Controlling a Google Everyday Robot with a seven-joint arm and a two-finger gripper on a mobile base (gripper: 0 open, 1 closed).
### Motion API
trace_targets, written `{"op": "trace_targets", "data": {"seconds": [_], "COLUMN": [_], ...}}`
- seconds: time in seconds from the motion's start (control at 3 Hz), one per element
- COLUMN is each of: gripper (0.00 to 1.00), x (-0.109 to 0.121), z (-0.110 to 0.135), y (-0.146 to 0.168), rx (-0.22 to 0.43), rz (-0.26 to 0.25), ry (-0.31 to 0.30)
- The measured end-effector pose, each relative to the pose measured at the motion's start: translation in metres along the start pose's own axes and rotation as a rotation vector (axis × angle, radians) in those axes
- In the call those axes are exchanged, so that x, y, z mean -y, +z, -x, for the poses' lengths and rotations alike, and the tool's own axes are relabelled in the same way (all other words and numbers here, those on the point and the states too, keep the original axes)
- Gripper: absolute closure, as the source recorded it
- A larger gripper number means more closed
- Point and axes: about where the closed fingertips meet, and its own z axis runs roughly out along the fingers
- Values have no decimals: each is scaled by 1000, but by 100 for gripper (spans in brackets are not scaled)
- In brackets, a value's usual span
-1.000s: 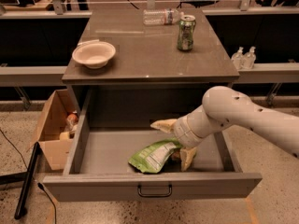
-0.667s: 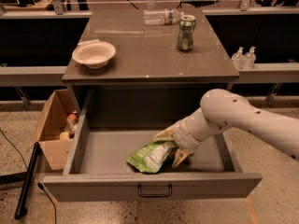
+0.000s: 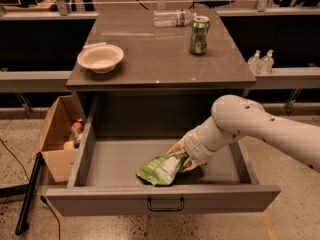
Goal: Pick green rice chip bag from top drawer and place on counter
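The green rice chip bag [image 3: 159, 169] lies crumpled on the floor of the open top drawer [image 3: 100, 202], near its front and middle. My gripper [image 3: 184, 157] reaches down into the drawer from the right. Its tan fingers [image 3: 176, 147] are closed around the bag's right end, and the bag still rests on the drawer floor. The counter [image 3: 150, 59] is the glossy grey-brown top directly above the drawer.
On the counter stand a white bowl [image 3: 100, 58] at the left, a green-and-silver can [image 3: 199, 35] at the back right and a lying clear bottle [image 3: 172, 18] behind it. A brown cardboard box [image 3: 55, 134] sits on the floor to the left. A black stand leg [image 3: 27, 194] lies beside it.
The fingers stood spread wide over the bag's right end; they have since dropped lower and closed onto it. The bag has shifted slightly.
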Motion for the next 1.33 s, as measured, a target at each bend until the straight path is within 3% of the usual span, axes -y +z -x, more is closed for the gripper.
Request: {"op": "trace_targets", "data": {"seconds": [0.33, 0.67, 1.0, 1.33], "gripper": [100, 100, 100, 100], "x": [1, 8, 22, 40], "z": [-5, -13, -20, -20], "y": [-6, -19, -61, -132], "rx": [-13, -32, -77, -141], "rz": [6, -20, -74, -135], "ry": [13, 63, 128, 178]}}
